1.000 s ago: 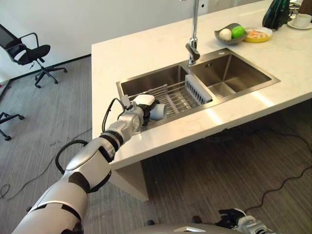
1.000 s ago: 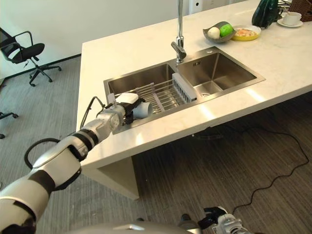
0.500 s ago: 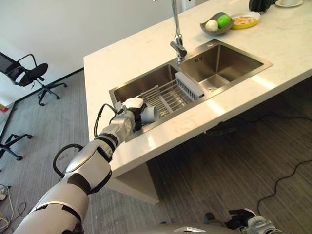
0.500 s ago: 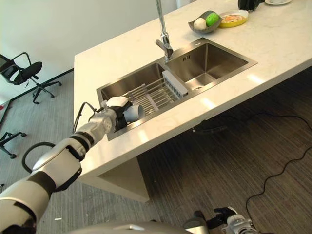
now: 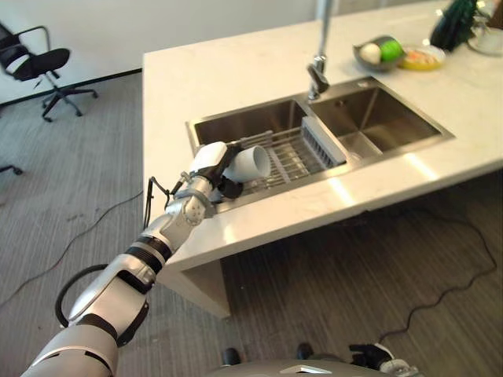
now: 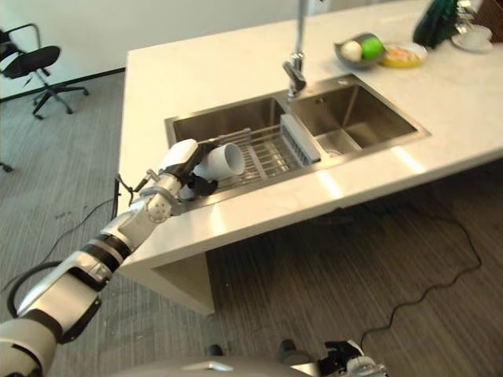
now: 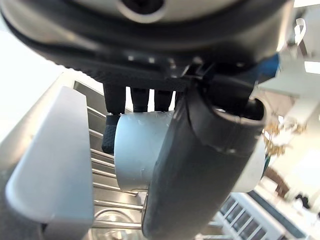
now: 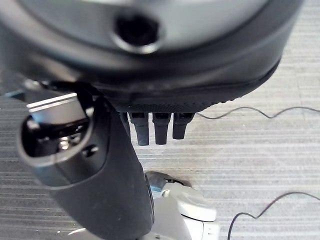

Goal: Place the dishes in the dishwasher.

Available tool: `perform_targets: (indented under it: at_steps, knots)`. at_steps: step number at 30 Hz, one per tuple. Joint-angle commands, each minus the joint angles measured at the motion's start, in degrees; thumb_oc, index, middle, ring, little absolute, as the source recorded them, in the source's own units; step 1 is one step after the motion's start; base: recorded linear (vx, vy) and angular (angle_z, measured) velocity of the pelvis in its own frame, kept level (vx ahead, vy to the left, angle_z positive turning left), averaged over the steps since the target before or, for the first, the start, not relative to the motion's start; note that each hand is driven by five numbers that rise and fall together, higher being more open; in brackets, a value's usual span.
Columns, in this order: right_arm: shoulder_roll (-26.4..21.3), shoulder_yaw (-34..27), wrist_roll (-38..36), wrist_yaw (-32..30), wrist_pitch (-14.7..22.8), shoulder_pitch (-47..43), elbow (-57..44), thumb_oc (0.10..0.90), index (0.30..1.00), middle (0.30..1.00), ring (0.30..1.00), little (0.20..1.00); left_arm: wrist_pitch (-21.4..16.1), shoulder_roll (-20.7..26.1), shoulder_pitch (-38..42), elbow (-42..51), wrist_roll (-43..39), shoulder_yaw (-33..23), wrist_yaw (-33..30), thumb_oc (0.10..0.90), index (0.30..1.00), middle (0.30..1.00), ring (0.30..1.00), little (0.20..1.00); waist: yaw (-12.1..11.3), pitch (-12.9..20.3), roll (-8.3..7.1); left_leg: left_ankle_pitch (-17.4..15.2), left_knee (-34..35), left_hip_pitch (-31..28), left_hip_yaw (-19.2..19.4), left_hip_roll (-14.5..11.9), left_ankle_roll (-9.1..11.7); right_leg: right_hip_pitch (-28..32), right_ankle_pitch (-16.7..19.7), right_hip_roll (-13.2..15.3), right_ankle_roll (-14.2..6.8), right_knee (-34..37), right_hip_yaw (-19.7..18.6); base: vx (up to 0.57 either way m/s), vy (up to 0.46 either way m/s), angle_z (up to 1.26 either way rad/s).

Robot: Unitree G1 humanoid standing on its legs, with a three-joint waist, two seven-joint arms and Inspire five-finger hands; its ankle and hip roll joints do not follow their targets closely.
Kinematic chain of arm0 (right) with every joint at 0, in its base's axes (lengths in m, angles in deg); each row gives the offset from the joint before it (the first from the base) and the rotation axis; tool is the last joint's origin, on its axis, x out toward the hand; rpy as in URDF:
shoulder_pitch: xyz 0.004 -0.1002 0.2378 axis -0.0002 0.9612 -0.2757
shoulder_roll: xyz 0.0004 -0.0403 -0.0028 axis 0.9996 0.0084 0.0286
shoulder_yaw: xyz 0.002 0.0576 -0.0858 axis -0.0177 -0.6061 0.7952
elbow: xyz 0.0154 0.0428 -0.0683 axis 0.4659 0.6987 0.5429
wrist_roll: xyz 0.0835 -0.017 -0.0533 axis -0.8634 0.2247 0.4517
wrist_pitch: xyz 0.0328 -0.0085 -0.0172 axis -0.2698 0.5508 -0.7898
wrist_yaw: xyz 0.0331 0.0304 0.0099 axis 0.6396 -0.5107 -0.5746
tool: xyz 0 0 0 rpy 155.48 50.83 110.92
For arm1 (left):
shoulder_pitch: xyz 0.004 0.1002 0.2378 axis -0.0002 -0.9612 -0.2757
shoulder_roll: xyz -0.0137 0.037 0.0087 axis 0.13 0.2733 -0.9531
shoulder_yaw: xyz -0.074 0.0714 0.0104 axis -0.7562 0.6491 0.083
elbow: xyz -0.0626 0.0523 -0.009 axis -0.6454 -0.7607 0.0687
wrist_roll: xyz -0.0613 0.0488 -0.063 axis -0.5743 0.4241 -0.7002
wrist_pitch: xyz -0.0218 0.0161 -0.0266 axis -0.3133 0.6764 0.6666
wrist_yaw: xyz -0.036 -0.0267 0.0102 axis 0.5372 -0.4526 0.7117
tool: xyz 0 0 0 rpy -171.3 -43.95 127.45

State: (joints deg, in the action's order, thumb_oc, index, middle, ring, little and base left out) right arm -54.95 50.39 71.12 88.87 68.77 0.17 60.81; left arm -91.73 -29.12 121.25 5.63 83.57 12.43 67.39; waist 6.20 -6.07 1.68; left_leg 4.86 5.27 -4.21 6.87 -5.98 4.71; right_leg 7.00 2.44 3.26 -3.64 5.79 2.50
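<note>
The left hand (image 5: 211,166) has grasped the white cup (image 5: 251,162) at the sink rack (image 5: 292,155), its fingers curled round it, at centre frame. The right hand (image 8: 100,165) hangs over carpet, fingers relaxed.

The smooth white ceramic cup (image 5: 253,162) sits in the dark left hand (image 5: 211,174), whose back carries a white cover. The double steel sink (image 5: 383,118) is brushed silver, its wire rack (image 5: 289,159) pale grey. The stone countertop (image 5: 236,71) is cream with faint veining. A grey bowl (image 5: 372,56) holds a bright green fruit (image 5: 387,49) and a whitish one (image 5: 368,53), beside a yellow plate (image 5: 428,58). The carpet floor (image 5: 78,181) is grey with fine stripes.
</note>
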Motion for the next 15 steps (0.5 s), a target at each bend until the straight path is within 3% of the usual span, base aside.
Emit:
perform_targets:
  at_steps: [1, 3, 4, 7, 12, 15]
  knots:
    - [-0.93, 0.04, -1.51, -0.43, 1.98, -2.11, 0.94, 0.800, 0.900, 0.900, 0.900, 0.900, -8.91, -3.63, 7.36, 3.34, -16.67, -6.99, -4.91, 0.400, 0.300, 0.300, 0.300, 0.300, -0.93, 3.14, 1.59, -4.09, -0.27, -1.90, -1.76, -0.69, 2.57, -1.60, -2.41, 3.01, -5.04, -0.79, 0.84, -0.01, 0.005, 0.06]
    - [-0.93, -0.13, -1.73, -0.81, 1.83, -2.34, 0.95, 0.800, 0.900, 0.900, 0.900, 0.900, -9.09, -4.02, 7.58, 3.51, -19.39, -8.11, -4.73, 0.400, 0.300, 0.300, 0.300, 0.300, -0.99, 3.25, 1.40, -4.14, -0.27, -1.92, -1.91, -0.68, 2.57, -1.50, -2.39, 3.05, -5.01, -0.79, 0.90, 0.00, 0.000, 0.00]
    - [-0.83, -0.38, -1.82, -1.22, 1.74, -2.63, 1.31, 0.800, 0.900, 0.900, 0.900, 0.900, -11.46, -6.02, 8.14, 5.68, -26.89, -10.63, -5.31, 0.400, 0.300, 0.300, 0.300, 0.300, -1.15, 3.52, 1.07, -4.12, -0.27, -1.91, -2.11, -0.67, 2.59, -1.32, -2.42, 3.02, -4.90, -0.79, 1.10, 0.00, 0.000, 0.00]
    - [-0.70, -1.10, -2.03, -1.75, 1.85, -2.19, 1.14, 0.800, 0.900, 0.900, 0.900, 0.900, -13.98, -6.81, 8.11, 12.63, -31.65, -13.66, -6.31, 0.400, 0.300, 0.300, 0.300, 0.300, -1.39, 3.64, 0.80, -4.03, -0.27, -1.71, -2.74, -0.61, 2.61, -1.22, -2.45, 3.03, -4.80, -0.79, 1.38, -0.02, -0.004, 0.09]
    - [0.19, -2.18, -2.74, -1.59, 1.69, -0.13, 1.31, 0.800, 0.900, 0.900, 0.900, 0.900, -16.88, -4.26, 1.71, 28.88, -31.02, -22.84, -8.19, 0.400, 0.300, 0.300, 0.300, 0.300, -2.80, 3.96, 0.52, -4.33, -0.27, -1.83, -3.64, -0.17, 2.35, -1.27, -2.72, 3.09, -4.64, -0.79, 1.04, -0.01, -0.004, 0.03]
    - [0.20, -2.79, -2.25, -0.24, 1.59, 0.83, 2.07, 0.800, 0.900, 0.900, 0.900, 0.900, -17.72, -0.13, -5.77, 35.77, -26.94, -30.32, -9.22, 0.400, 0.300, 0.300, 0.300, 0.300, -4.59, 3.88, 0.51, -3.80, -0.27, -1.62, -3.94, -0.04, 2.32, -1.49, -2.56, 2.98, -4.24, -0.79, 0.72, -0.02, -0.018, -0.04]
